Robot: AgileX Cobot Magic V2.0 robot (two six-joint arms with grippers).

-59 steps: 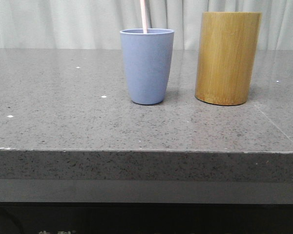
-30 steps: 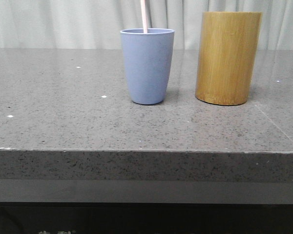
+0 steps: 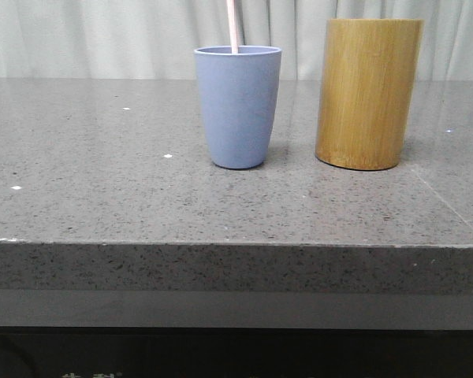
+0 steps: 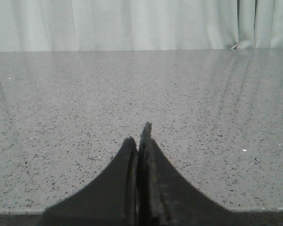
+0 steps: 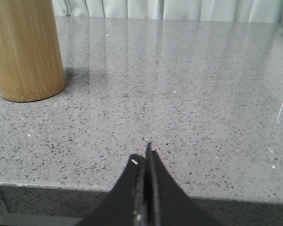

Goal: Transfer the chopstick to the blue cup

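Observation:
The blue cup point(image 3: 237, 106) stands upright on the grey stone table in the front view. A pale pink chopstick point(image 3: 232, 25) stands in it and runs out of the top of the view. My left gripper point(image 4: 140, 136) is shut and empty, low over bare table near its front edge. My right gripper point(image 5: 144, 155) is shut and empty at the table's front edge, to the right of the bamboo holder point(image 5: 24, 49). Neither gripper shows in the front view.
The tall tan bamboo cylinder point(image 3: 368, 93) stands to the right of the blue cup. The grey speckled table point(image 3: 102, 197) has its front edge point(image 3: 221, 246) close to the camera. Pale curtains hang behind.

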